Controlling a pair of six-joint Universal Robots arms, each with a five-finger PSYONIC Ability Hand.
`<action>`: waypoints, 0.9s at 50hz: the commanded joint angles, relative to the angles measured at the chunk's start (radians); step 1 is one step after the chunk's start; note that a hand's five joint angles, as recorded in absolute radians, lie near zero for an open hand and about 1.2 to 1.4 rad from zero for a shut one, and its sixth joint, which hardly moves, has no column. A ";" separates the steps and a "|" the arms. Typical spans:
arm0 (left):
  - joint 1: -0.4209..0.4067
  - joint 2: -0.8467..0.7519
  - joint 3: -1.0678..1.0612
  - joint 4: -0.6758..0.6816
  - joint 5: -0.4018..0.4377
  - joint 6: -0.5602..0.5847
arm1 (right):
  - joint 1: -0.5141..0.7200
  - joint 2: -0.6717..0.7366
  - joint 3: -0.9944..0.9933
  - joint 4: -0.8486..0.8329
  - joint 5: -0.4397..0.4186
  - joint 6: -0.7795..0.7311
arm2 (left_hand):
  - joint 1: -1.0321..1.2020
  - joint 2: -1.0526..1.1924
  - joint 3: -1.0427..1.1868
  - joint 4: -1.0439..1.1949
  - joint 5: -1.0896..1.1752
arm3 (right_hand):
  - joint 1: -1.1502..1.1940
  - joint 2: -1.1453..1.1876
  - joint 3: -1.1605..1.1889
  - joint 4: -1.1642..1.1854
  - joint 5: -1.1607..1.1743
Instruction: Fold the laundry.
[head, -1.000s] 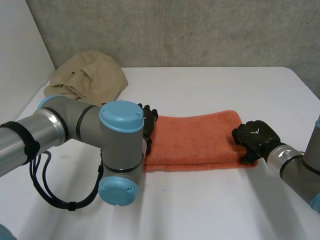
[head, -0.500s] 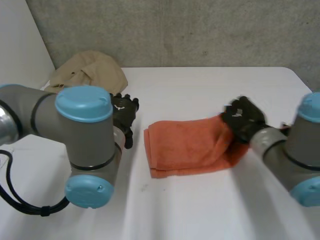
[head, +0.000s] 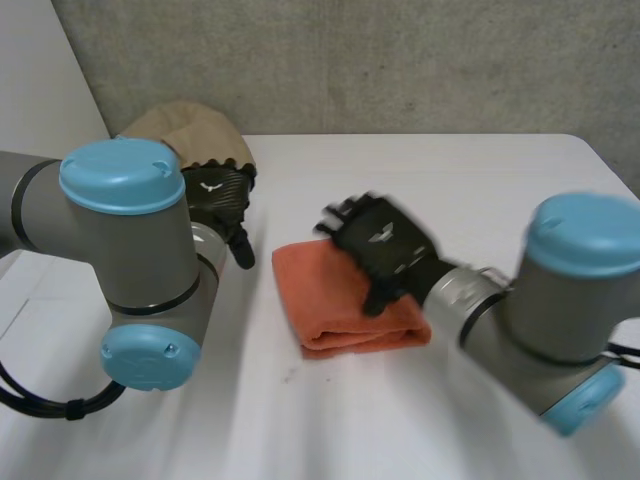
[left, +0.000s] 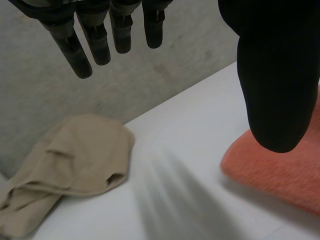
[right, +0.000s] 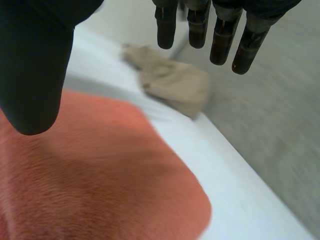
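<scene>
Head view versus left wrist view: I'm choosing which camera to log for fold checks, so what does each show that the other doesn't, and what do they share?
Head view adds: the right hand, open, over the folded orange towel. Left wrist view adds: the left hand seen from the palm side, fingers straight, holding nothing. Shared: one end of the towel, the crumpled beige cloth, the white table and the grey wall.

From behind and between the arms we look down on the white table (head: 420, 170). Each wrist camera peers close along its own palm. All three views share the orange towel (head: 320, 300) and the tan cloth (head: 195, 135).
</scene>
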 joint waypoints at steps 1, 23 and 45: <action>-0.052 -0.017 0.017 -0.001 0.115 -0.042 | -0.153 -0.047 -0.042 0.147 -0.016 0.281 | -0.013 -0.026 -0.033 -0.026 -0.047 | -0.022 -0.041 -0.035 -0.052 -0.065; -0.101 -0.233 0.092 -0.176 0.087 -0.103 | -0.165 0.364 -0.419 0.489 -0.008 0.189 | 0.007 -0.006 -0.012 -0.005 -0.026 | -0.022 -0.041 -0.035 -0.052 -0.065; -0.089 0.046 -0.086 -0.112 0.087 -0.119 | -0.089 -0.032 0.165 0.037 -0.019 0.034 | -0.001 -0.015 -0.021 -0.014 -0.035 | 0.120 0.101 0.107 0.090 0.077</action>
